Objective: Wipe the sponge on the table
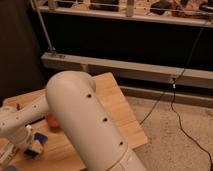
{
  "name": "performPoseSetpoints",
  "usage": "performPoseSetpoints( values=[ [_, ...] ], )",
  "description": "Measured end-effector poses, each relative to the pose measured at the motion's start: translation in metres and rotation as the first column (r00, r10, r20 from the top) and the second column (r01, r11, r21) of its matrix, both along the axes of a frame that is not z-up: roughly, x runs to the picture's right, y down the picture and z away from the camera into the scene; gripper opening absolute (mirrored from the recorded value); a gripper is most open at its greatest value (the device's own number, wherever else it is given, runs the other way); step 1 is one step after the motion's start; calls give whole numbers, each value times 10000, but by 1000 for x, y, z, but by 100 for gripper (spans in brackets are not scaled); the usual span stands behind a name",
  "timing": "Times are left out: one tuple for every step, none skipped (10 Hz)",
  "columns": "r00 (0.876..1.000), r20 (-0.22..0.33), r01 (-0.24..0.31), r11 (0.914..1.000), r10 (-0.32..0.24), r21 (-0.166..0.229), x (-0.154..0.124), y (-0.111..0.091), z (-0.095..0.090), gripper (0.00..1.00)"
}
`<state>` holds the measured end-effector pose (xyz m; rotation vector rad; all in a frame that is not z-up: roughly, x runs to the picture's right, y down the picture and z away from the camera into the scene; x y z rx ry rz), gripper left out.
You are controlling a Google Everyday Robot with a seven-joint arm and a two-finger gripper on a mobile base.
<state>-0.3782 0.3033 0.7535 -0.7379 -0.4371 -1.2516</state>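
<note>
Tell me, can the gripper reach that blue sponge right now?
Yes: the gripper sits low at the table's left end, already gripping the sponge, with nothing visibly between them.

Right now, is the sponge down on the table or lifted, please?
Down: the sponge, clamped in the gripper at lower left, rests on the table.
</note>
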Motion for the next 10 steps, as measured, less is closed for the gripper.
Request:
performPoseSetpoints(
  values=[
    [9999,-116,-8,10000,7,-50,4,0,2,37],
    [9996,-287,-31,10000,29,-82,11,-1,5,37],
    [9990,-430,-91,9999,88,-79,16,-4,8,37],
    [9978,-651,-154,9999,150,-55,26,-7,11,37],
    [9961,-859,-219,9998,217,-13,36,-12,14,37],
    [9940,-1068,-251,9997,253,35,47,-16,17,37],
    [9912,-1303,-228,9997,237,80,61,-20,19,37],
    [9884,-1501,-226,9997,241,117,72,-24,20,37],
    [9835,-1794,-211,9996,241,188,88,-29,23,37],
    [9794,-2008,-191,9996,226,196,101,-32,22,37]
  ],
)
